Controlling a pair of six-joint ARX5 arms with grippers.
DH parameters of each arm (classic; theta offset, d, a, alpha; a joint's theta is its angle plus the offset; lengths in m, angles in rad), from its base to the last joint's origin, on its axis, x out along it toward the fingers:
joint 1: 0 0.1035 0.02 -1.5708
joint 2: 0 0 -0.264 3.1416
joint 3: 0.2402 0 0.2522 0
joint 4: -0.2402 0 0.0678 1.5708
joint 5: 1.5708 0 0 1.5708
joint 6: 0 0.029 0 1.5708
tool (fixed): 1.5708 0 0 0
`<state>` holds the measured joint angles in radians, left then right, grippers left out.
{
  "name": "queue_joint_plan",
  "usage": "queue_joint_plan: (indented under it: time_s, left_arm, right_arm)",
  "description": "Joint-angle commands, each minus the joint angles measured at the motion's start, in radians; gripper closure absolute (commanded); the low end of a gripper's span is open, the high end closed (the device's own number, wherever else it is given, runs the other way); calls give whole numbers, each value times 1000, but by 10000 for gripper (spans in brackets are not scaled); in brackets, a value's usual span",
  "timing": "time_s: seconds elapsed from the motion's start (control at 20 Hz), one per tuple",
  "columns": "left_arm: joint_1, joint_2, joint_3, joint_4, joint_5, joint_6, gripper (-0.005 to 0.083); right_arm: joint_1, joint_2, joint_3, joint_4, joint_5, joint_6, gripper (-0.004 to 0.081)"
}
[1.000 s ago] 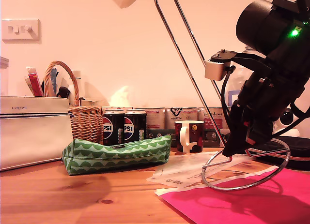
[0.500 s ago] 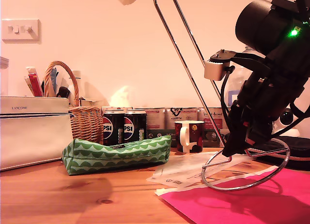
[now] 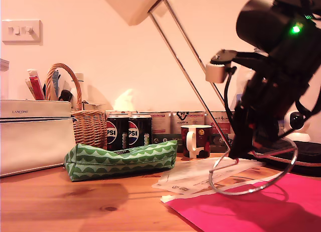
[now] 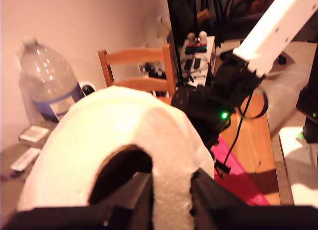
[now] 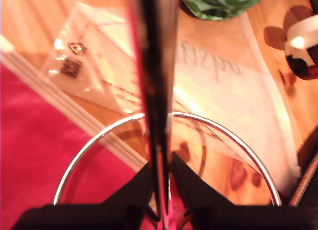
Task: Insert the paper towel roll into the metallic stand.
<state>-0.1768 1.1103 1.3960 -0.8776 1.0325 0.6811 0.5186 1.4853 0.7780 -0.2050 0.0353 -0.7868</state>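
My second end effector is clenched on the thin shiny chrome wire stand low down, where the upright loop meets the flat round ring base. It holds the stand tilted: the loop leans toward the exterior view's left and up to the top edge, while the ring sits partly raised over the wooden tabletop, a crinkled clear plastic sheet and a bright pink sheet. I judge the tilt is meant to point the loop's free end at the roll rather than straight up.

My first end effector grasps the bulky white paper towel roll by its wall, one finger inside the cardboard core and one outside (so the bore stays open for the wire). In the exterior view only the roll's lower corner shows, at the top edge, touching or just over the loop's tip; I cannot tell whether the wire has entered the core.

The green scallop-patterned fabric pouch, the dark-spotted mug and the wicker basket stand well apart, out of the way.
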Motion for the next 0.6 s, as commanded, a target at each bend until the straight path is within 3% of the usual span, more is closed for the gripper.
queue_joint_plan:
  time_s: [0.0,0.55]
  left_arm:
    - [-3,10,-1,9,6,19,794]
    - [-3,63,-1,-7,-2,55,794]
  right_arm:
    - [3,13,22,-3,2,0,783]
    - [3,13,22,-3,6,6,783]
